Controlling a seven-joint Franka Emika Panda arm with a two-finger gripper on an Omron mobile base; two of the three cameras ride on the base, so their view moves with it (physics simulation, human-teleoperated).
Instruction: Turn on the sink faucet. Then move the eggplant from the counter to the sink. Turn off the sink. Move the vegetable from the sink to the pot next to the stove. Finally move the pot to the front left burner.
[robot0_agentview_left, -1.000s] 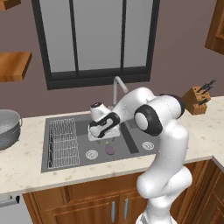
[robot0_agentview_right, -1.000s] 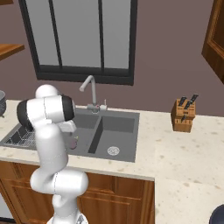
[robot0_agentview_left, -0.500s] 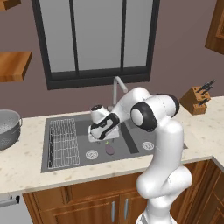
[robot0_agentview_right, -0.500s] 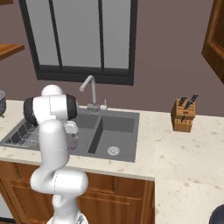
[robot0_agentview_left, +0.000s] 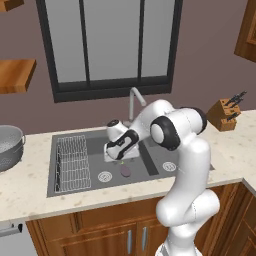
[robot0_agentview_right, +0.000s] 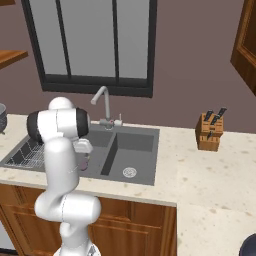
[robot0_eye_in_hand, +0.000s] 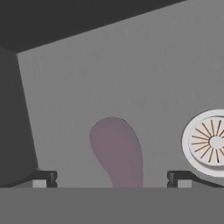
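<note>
One eggplant (robot0_agentview_left: 125, 171) lies on the floor of the sink (robot0_agentview_left: 95, 187), in its left basin, just beside a round silver drain (robot0_agentview_left: 105, 176). Gripper (robot0_agentview_left: 119, 159) is positioned directly above the vegetable, not touching it; the hand view shows its jaws spread wide with the eggplant (robot0_eye_in_hand: 118, 151) between the two fingertips (robot0_eye_in_hand: 43, 178) and the drain (robot0_eye_in_hand: 209, 142) off to one side. Nothing is held. Wire dish rack (robot0_agentview_left: 72, 162) occupies the basin's left portion. Sink faucet (robot0_agentview_right: 102, 102) stands behind the basins. Counter (robot0_agentview_right: 210, 175) carries a wooden knife block (robot0_agentview_right: 210, 131).
</note>
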